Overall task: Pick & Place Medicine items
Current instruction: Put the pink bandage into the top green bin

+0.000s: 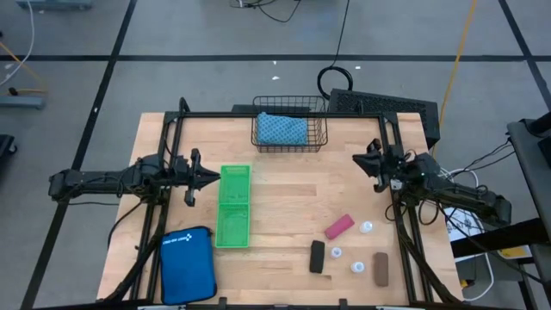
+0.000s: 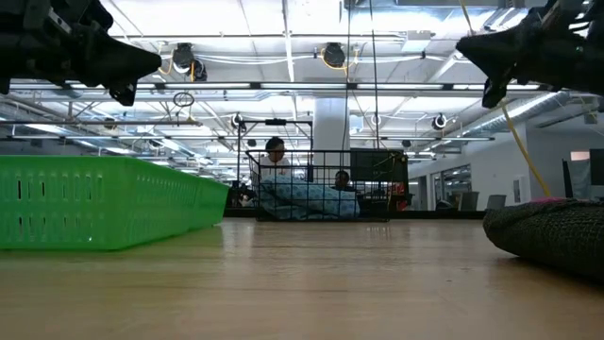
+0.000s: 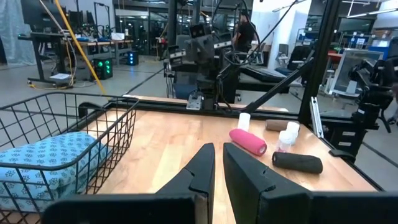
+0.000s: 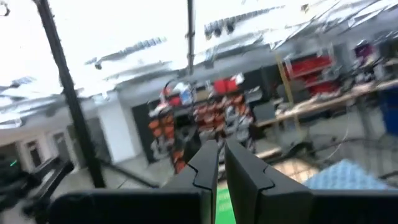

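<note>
The medicine items lie on the table's near right part: a pink piece [image 1: 339, 226], a black piece [image 1: 318, 256], a brown piece [image 1: 380, 268] and three tiny white bottles [image 1: 367, 227] [image 1: 337, 252] [image 1: 357, 267]. The left wrist view also shows the pink piece [image 3: 247, 141], black piece [image 3: 297, 162] and a bottle [image 3: 244, 121]. My left gripper [image 1: 207, 178] hangs shut in the air beside the green tray [image 1: 234, 207], holding nothing. My right gripper [image 1: 362, 159] is raised and shut above the table's right part, on the far side of the items.
A wire basket [image 1: 289, 129] holding a blue patterned cloth stands at the far edge. A blue zip pouch [image 1: 188, 265] lies at the near left corner. Bare wood lies between the green tray and the items. People show in the room beyond the table.
</note>
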### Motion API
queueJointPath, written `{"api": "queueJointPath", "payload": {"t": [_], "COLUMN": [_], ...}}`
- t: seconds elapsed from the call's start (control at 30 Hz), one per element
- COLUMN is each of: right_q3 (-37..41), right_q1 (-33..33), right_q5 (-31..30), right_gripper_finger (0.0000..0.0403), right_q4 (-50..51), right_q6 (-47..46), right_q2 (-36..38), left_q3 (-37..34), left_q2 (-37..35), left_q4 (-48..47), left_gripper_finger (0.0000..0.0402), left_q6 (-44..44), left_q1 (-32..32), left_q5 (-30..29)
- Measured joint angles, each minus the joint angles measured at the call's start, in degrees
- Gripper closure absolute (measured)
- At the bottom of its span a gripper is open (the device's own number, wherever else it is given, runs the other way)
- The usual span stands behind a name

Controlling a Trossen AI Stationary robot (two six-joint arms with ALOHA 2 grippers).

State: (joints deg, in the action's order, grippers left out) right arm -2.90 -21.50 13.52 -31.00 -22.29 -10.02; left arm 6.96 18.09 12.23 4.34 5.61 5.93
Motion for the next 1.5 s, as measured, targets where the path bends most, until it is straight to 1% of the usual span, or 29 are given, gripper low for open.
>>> {"api": "queueJointPath", "payload": {"t": [0.07, 0.3, 0.37, 0.4, 0.47, 0.53, 0.6, 0.67, 0.77, 0.83, 0.87, 0.93, 1.0, 1.07, 1.1, 1.17, 1.4, 1.5], "right_q3": [0.0, 0.0, 0.0, 0.0, -0.2, -1.1, -2.4, -5.4, -11.5, -16.7, -20.0, -27.2, -34.4, -39.3, -40.7, -41.7, -39.6, -38.0], "right_q1": [0.0, 0.2, 0.3, 0.7, 2.5, 5.3, 8.9, 12.8, 18.0, 20.6, 21.9, 24.3, 26.8, 29.3, 30.5, 32.8, 38.9, 40.6], "right_q5": [0.0, 0.2, 0.4, 1.0, 3.8, 5.0, 6.0, 6.1, 5.9, 5.9, 5.4, 1.2, -5.8, -13.1, -15.5, -16.6, -13.4, -13.2], "right_gripper_finger": [0.0384, 0.0385, 0.0380, 0.0375, 0.0357, 0.0329, 0.0293, 0.0252, 0.0190, 0.0157, 0.0145, 0.0128, 0.0122, 0.0123, 0.0126, 0.0132, 0.0138, 0.0139], "right_q4": [-1.1, -2.0, -5.7, -9.1, -16.9, -23.3, -24.7, -22.3, -15.1, -4.5, 3.3, 21.0, 39.7, 53.2, 57.6, 60.9, 61.7, 61.7], "right_q6": [-0.6, -8.9, -10.1, -10.2, -9.9, -8.1, -3.8, 2.1, 7.3, 8.3, 8.6, 10.1, 11.0, 10.3, 9.6, 9.1, 9.2, 8.2], "right_q2": [0.0, -0.3, -1.1, -1.7, -3.3, -5.7, -8.4, -12.3, -19.1, -23.4, -25.4, -28.6, -31.6, -35.0, -36.4, -39.1, -48.5, -52.5], "left_q3": [0.0, 0.0, 0.0, 0.0, 0.0, 0.0, 0.0, 0.0, 0.0, 0.0, 0.0, 0.0, 0.0, 0.0, 0.0, 0.0, 0.0, 0.0], "left_q2": [0.0, 0.0, 0.0, 0.0, 0.0, 0.0, 0.0, 0.0, 0.0, 0.0, 0.0, 0.0, 0.0, 0.0, 0.0, 0.0, 0.0, 0.0], "left_q4": [0.0, 0.0, 0.0, 0.0, 0.0, 0.0, 0.0, 0.0, 0.0, 0.0, 0.0, 0.0, 0.0, 0.0, 0.0, 0.0, 0.0, 0.0], "left_gripper_finger": [0.0362, 0.0362, 0.0362, 0.0362, 0.0362, 0.0362, 0.0362, 0.0362, 0.0362, 0.0362, 0.0362, 0.0362, 0.0362, 0.0362, 0.0362, 0.0362, 0.0362, 0.0362], "left_q6": [0.0, 0.0, 0.0, 0.0, 0.0, 0.0, 0.0, 0.0, 0.0, 0.0, 0.0, 0.0, 0.0, 0.0, 0.0, 0.0, 0.0, 0.0], "left_q1": [0.0, 0.0, 0.0, 0.0, 0.0, 0.0, 0.0, 0.0, 0.0, 0.0, 0.0, 0.0, 0.0, 0.0, 0.0, 0.0, 0.0, 0.0], "left_q5": [0.0, 0.0, 0.0, 0.0, 0.0, 0.0, 0.0, 0.0, 0.0, 0.0, 0.0, 0.0, 0.0, 0.0, 0.0, 0.0, 0.0, 0.0]}}
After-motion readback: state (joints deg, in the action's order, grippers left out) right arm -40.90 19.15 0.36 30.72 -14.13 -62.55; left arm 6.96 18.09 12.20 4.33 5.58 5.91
